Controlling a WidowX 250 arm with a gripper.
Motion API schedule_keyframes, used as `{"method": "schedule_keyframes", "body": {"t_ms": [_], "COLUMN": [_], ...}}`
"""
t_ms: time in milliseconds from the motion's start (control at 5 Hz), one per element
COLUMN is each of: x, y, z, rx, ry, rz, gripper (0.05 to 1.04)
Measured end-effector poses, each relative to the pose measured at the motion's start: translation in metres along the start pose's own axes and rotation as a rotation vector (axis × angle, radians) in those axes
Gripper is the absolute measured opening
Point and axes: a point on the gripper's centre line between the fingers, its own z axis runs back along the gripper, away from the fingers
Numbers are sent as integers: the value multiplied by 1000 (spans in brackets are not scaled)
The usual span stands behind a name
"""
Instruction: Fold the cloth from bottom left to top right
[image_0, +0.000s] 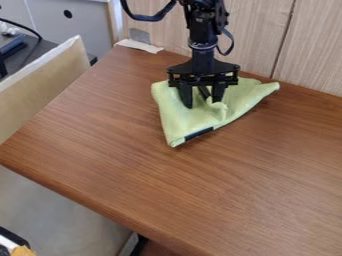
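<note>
The black gripper (202, 101) hangs down over the yellow-green cloth (180, 120) near the back of the brown table. Its two fingers stand apart, with their tips at the cloth, and the gripper is open. A small raised bunch of cloth shows beside the right finger. The cloth lies in a roughly triangular, rumpled shape. One corner points toward the front, and another stretches to the back right. A dark strip (199, 133) runs along its lower right edge. The part of the cloth behind the gripper is partly hidden.
The wooden table (200, 195) has its near edge running from the left side down to the bottom. A pale wood-panelled wall (310, 55) rises close behind the cloth. White tape (139, 46) is at the back left corner, and a beige panel (40, 82) stands left of the table.
</note>
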Motion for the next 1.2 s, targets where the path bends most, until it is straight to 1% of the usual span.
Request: {"method": "schedule_keyframes", "body": {"t_ms": [200,400,600,800,1000,1200], "x": [-4,1,-1,3,1,-2], "y": [-1,-4,-5,-9,-6,-1], "z": [2,22,25,46,59,96], "rx": [-2,-27,-34,-69,-64,-54], "ry": [23,-17,-8,-45,-46,-88], "rz": [-25,-59,-91,-137,-204,-239], "gripper": [1005,1003,1001,1001,1001,1001]}}
